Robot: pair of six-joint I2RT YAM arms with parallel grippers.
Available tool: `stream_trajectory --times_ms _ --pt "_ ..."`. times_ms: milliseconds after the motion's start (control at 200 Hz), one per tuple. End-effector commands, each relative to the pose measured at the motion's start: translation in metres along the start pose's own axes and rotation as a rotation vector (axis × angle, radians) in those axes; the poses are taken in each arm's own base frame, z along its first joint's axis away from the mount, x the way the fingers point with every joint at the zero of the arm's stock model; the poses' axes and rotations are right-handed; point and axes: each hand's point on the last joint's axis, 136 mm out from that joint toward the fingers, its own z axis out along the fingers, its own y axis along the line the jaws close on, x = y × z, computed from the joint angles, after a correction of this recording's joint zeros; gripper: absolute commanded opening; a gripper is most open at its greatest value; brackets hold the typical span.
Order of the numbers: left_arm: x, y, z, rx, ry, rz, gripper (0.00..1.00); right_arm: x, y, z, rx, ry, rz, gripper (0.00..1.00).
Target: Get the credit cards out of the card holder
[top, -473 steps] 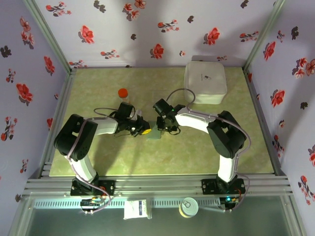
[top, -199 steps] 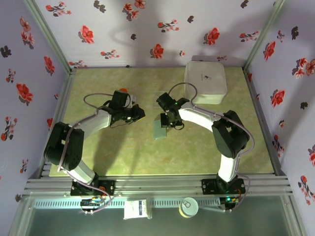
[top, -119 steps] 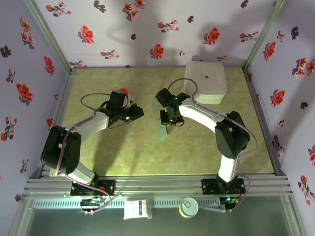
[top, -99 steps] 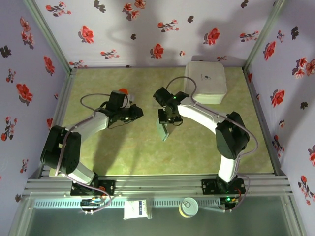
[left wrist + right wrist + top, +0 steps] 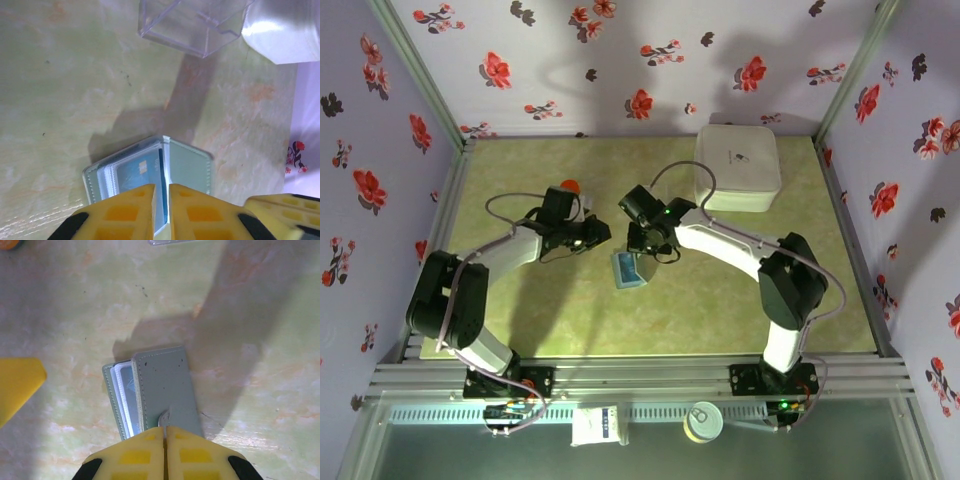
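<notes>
Held half-open above the table (image 5: 720,300), the card holder (image 5: 160,390) still has a blue card (image 5: 137,180) tucked inside, so nothing's out yet by my reckoning. My right fingers (image 5: 164,432) pinch its flap; my left fingers (image 5: 161,192) look nearly clenched, empty.

Bright overhead light, soft arm shadows, near yellow fingers (image 5: 125,215) blurred.

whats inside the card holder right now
A blue card with light markings sits in clear sleeves of the open card holder. Its near end is hidden behind the left hand; any cards beneath are covered.
</notes>
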Motion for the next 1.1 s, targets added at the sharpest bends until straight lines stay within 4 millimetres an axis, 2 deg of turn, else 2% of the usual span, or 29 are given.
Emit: stream_trajectory --times_ms 0,395,735,835,1100 --pt "0.003 0.001 0.004 0.000 0.048 0.010 0.13 -0.014 -0.014 -0.011 0.008 -0.062 0.051 0.00" --pt "0.026 0.016 0.028 -0.058 0.156 -0.008 0.05 -0.001 -0.082 0.000 0.172 -0.015 0.026 0.00" --pt "0.045 0.024 0.042 -0.091 0.214 -0.021 0.00 0.015 -0.103 0.023 0.223 0.012 0.051 0.00" --pt "0.048 0.033 0.042 -0.133 0.212 -0.029 0.00 0.020 -0.107 0.028 0.227 0.018 0.065 0.00" --pt "0.053 0.046 0.046 -0.170 0.221 -0.042 0.00 0.025 -0.105 0.039 0.197 0.030 0.068 0.00"
